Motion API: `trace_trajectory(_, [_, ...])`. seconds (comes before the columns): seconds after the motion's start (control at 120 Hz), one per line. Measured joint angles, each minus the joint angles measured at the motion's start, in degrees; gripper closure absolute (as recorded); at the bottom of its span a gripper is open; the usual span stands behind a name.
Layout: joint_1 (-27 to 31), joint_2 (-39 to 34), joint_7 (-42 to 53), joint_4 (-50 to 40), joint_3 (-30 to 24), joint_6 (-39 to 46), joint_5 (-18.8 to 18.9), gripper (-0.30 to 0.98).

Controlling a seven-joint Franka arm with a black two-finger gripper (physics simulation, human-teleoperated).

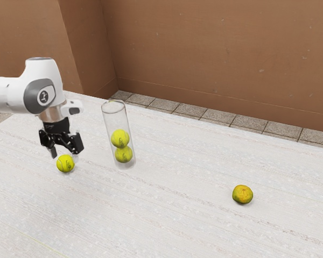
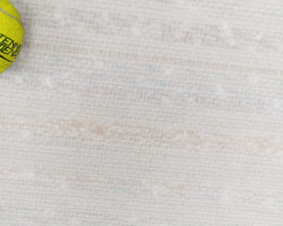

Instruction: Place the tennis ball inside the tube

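The arm point(image 1: 8, 95) is smooth, rounded and white, with a dark grey panel point(image 1: 32, 100) carrying a round emblem point(image 1: 43, 97). A brownish metallic band point(image 1: 53, 113) and white side block point(image 1: 74, 107) sit above black, angular fingers point(image 1: 79, 141).

In the wrist view, dark lettering on the tennis ball point(image 2: 4, 35) resting on the table reads "TENN" on the upper line and, less certainly, "MEN" below, both lines curving out of sight, while the badge point(image 1: 43, 97) on the arm point(image 1: 11, 95) bears a sign too small to decipher.
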Motion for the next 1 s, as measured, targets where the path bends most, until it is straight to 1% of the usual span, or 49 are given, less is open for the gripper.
trace_trajectory(0.092, [0.73, 4.03, 0.78, -0.43, 2.22, 6.78, 0.07, 0.00])
trace_trajectory(0.225, [0.93, 8.54, 2.65, -0.93, 3.66, 15.93, 0.19, 0.00])
trace_trajectory(0.408, [0.84, 12.18, 5.09, -0.50, 5.51, 23.40, 0.28, 0.00])
trace_trajectory(0.6, [1.38, 16.92, 7.41, 3.04, 7.49, 27.01, 0.34, 0.00])
trace_trajectory(0.892, [1.69, 21.97, 9.91, 5.19, 8.50, 28.76, 0.09, 0.00])
trace_trajectory(0.933, [1.66, 22.32, 10.17, 5.36, 8.51, 28.86, 0.02, 0.02])
trace_trajectory(1.0, [1.65, 22.59, 10.55, 5.67, 8.51, 28.98, -0.06, 0.08])
